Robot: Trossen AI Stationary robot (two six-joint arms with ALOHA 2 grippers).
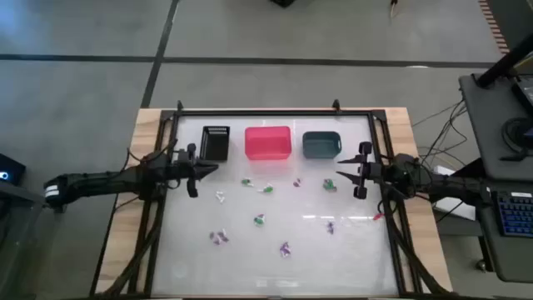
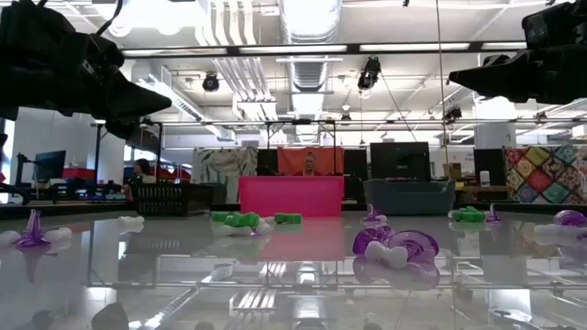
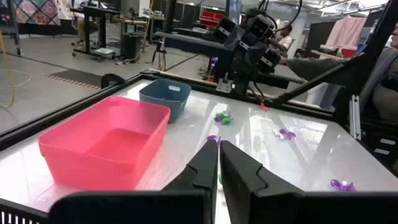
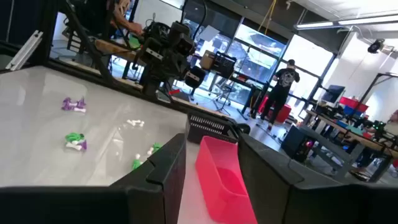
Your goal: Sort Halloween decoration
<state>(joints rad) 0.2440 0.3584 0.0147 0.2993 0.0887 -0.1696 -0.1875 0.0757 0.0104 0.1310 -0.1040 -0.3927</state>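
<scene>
Glossy white tabletop (image 1: 275,267) fills my overhead view, boxed in by a black frame on a pale wooden base, with grey workshop floor around it. Along the 12 o'clock edge I see three bins in a row: a black slatted rectangular bin (image 1: 215,142) toward 11, a pink plastic rectangular bin (image 1: 267,142) at 12, and a teal plastic rectangular bin (image 1: 321,145) toward 1. I judge they sit lined up there as drop-off targets, within reach of both arms.

Small green, purple and white Halloween trinkets (image 1: 259,220) lie scattered loose across the middle of the tabletop, from just below the bins down toward 6 o'clock; none is in a bin that I can see, so sorting looks barely begun. One purple trinket (image 2: 390,247) lies closest to the low camera, and a green trinket (image 2: 240,220) lies near the pink bin.

At 9 o'clock, the left hand (image 1: 196,171) hovers off the surface with its fingers pressed together and nothing between them; I read that as a waiting posture. At 3 o'clock, the right hand (image 1: 346,179) hovers with its fingers partly open and empty, pointing inward at the trinkets near the teal bin, which I take as readiness for a pick.

I can make out no brand, label or readable writing on the bins, the trinkets or the arms.
</scene>
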